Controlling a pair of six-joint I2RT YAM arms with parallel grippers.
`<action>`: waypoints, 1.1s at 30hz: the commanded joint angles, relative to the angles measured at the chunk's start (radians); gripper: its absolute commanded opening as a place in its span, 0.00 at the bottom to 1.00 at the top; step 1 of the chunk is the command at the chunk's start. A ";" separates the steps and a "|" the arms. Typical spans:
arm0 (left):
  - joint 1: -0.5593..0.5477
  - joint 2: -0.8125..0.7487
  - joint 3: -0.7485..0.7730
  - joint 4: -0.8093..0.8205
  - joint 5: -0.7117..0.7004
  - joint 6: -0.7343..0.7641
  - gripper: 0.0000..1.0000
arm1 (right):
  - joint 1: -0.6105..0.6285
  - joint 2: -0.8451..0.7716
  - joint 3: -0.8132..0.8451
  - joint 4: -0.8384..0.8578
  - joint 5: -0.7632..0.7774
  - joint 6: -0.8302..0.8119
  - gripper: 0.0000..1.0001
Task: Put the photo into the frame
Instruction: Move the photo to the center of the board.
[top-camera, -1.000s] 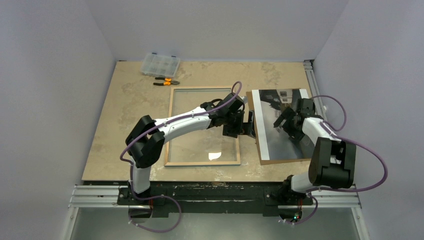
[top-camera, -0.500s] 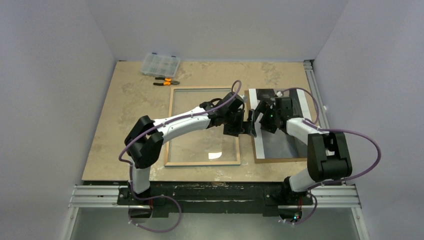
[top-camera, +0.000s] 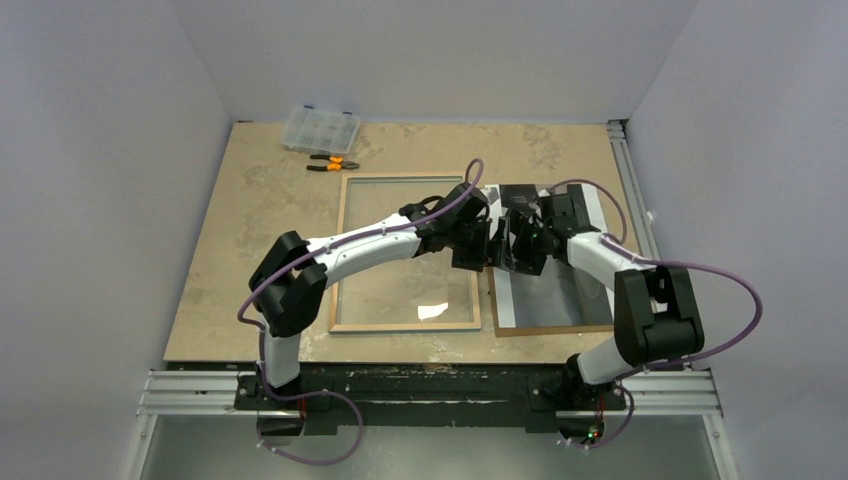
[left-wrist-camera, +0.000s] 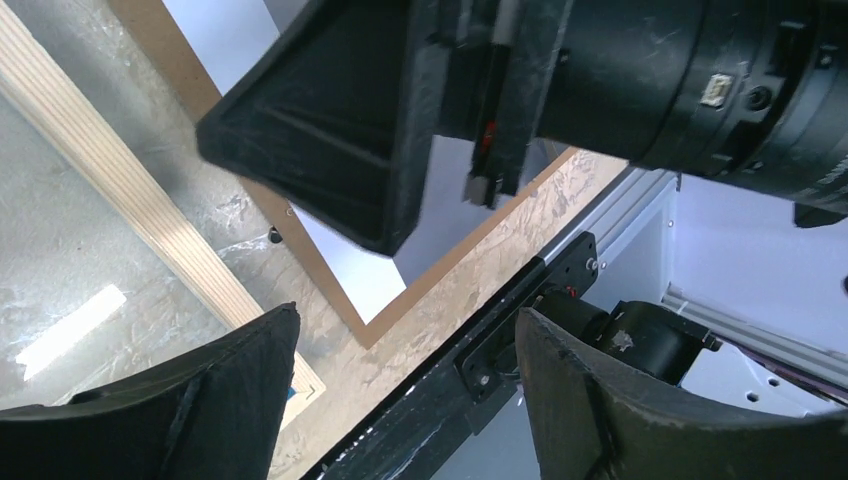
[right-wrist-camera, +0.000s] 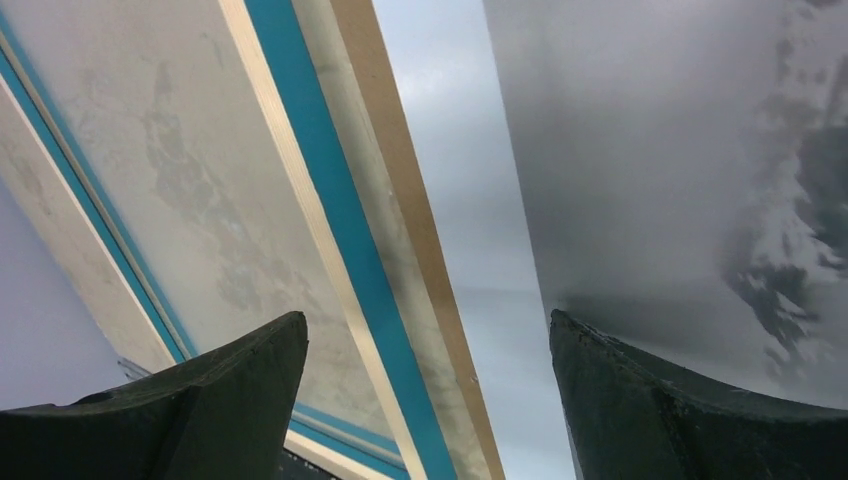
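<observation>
Between the frame (top-camera: 405, 327) and the photo (top-camera: 557, 295), near the middle of the counter (top-camera: 260, 220), my left tool (top-camera: 472, 248) and my right tool (top-camera: 520, 246) face each other at close quarters. My left tool has its fingers spread with nothing between them, and it hangs just off the frame's right rail. My right tool is likewise wide open and empty. It is poised over the photo's left edge, where the white border, the brown backing board (top-camera: 550, 330) and the frame's rail run side by side beneath it. The frame lies flat on the left, wood back up, its blue face showing only as a thin strip along the rail in my right wrist view. The photo lies picture side up on the backing board, just beside the frame, and I cannot tell whether its near edge is raised at all. I judge the task barely begun, since I hold nothing and only the clear pane sits inside the frame. Nearly everything is left: get hold of the photo's edge, carry it across, and settle it squarely within the rails.
</observation>
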 joint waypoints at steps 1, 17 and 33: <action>-0.004 -0.023 -0.008 0.067 0.040 -0.028 0.75 | -0.094 -0.066 0.054 -0.127 0.002 -0.031 0.90; -0.027 0.181 0.155 -0.023 0.027 -0.046 0.68 | -0.616 -0.260 -0.022 -0.185 0.416 -0.024 0.92; -0.027 0.314 0.269 -0.061 0.005 -0.093 0.74 | -0.631 -0.161 -0.036 -0.090 0.600 -0.010 0.91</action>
